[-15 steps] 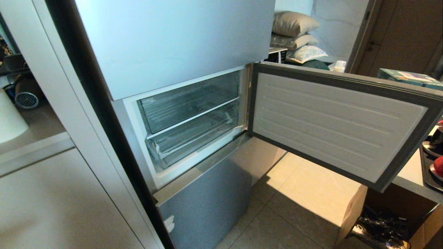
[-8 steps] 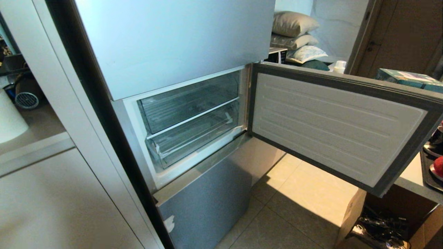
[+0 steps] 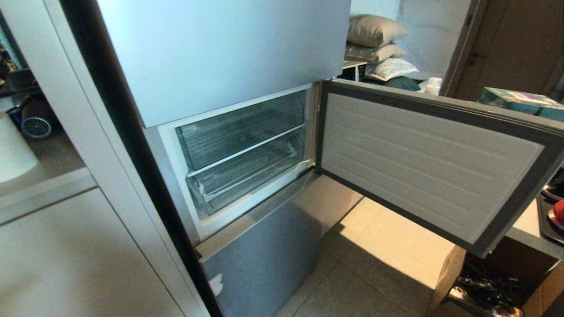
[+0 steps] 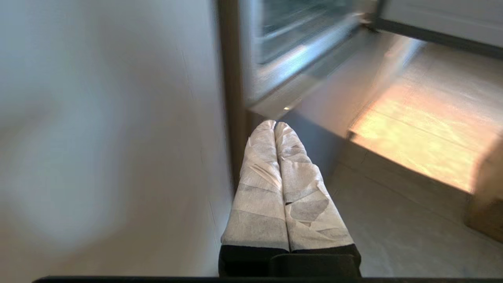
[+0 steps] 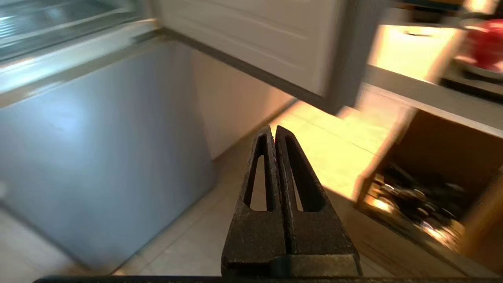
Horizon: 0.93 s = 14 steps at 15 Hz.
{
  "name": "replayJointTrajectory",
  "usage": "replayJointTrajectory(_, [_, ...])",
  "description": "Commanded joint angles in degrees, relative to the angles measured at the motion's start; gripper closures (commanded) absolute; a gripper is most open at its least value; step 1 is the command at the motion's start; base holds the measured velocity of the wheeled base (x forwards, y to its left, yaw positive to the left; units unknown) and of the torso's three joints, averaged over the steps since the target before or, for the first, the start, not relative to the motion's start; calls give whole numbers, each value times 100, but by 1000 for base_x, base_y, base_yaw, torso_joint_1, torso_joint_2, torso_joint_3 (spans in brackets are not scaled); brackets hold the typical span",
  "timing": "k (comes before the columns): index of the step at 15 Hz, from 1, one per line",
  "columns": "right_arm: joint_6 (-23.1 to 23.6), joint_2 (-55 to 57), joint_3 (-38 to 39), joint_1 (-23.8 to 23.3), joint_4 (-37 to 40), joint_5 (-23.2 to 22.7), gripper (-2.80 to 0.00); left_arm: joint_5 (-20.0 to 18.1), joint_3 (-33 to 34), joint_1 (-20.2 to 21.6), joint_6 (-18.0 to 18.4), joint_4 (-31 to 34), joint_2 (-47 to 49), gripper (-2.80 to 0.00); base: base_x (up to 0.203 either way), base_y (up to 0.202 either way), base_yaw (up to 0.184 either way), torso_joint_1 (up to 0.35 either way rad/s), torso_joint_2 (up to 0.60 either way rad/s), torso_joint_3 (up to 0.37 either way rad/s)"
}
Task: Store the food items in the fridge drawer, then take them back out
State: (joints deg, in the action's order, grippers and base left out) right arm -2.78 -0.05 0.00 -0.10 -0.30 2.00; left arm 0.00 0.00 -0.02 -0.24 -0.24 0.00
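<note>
Head view is showing neither arm. Going left to right: the left gripper [image 4: 274, 125], its cloth-wrapped fingers pressed together on nothing, is hanging low beside the fridge's left edge. The fridge drawer [image 3: 246, 174] is sitting pushed in under the upper compartment [image 3: 240, 127], behind the open door [image 3: 423, 160]. The right gripper [image 5: 274, 131] is hanging low over the floor, fingers together and empty. One red food item [image 3: 558, 212] is lying on a tray at the counter's right edge. The drawer is likely light, stiff and slick; its clear front lip is the best place to hook and pull.
</note>
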Motion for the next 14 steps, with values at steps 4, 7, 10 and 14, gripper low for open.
replayJointTrajectory(4, [-3,5,0,1,3,2,0,0,9,2,-2,-2,0,0,0,-10,169,1,4,2])
replayJointTrajectory(7, [-3,5,0,1,-5,2,0,0,9,2,-2,-2,0,0,-1,-9,173,2,6,4])
replayJointTrajectory(10, [-12,5,0,1,-5,2,0,0,9,2,-2,-2,0,0,0,-11,176,3,-1,2])
replayJointTrajectory(14, [-12,5,0,1,-5,2,0,0,9,2,-1,-2,0,0,-1,-10,176,2,2,1])
